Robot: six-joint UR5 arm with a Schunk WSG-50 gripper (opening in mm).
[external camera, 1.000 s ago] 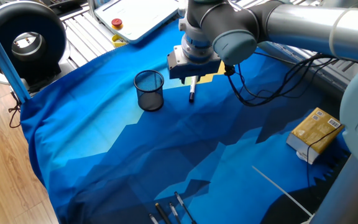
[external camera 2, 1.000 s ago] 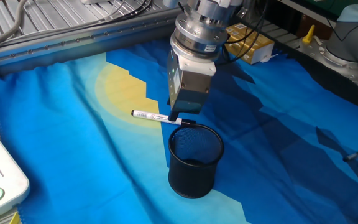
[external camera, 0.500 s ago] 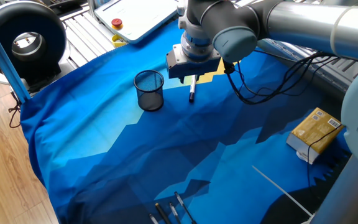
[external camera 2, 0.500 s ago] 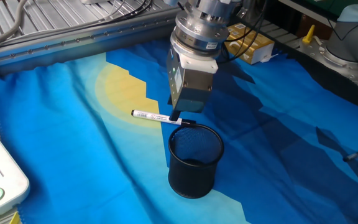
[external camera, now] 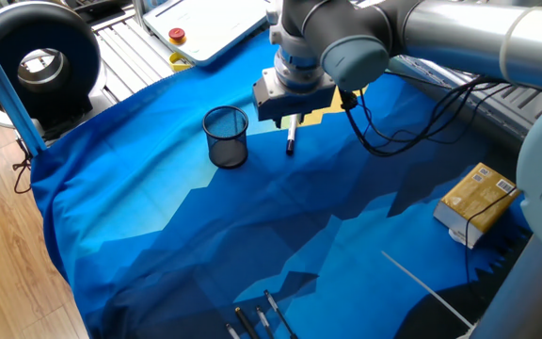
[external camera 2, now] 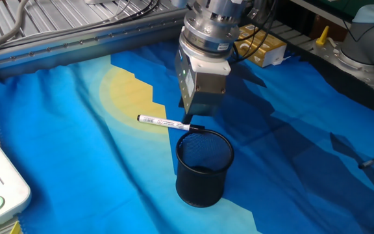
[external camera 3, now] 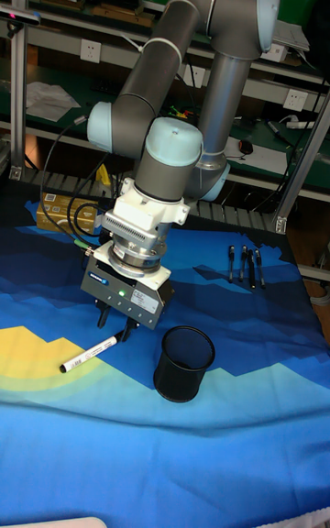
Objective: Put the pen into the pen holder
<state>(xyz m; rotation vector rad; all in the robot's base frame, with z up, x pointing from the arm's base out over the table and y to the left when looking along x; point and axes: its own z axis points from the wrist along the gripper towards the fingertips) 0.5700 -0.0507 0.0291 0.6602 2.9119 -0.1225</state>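
Observation:
The pen is a slim white marker with a black cap, lying flat on the blue cloth; it also shows in the tall view and in the first fixed view. Its cap end points toward the pen holder, a black mesh cup standing upright and empty. My gripper hangs low over the pen's cap end, open, with a dark finger on either side of it. The pen rests on the cloth, not lifted.
A yellow box sits at the cloth's edge. Several dark pens lie grouped on the cloth, and a long thin white cable tie sticks out from my arm. A white device with a red button and a black ring-shaped unit stand beyond the cloth.
The gripper body has shifted very slightly sideways above the pen. The pen and the pen holder have not moved.

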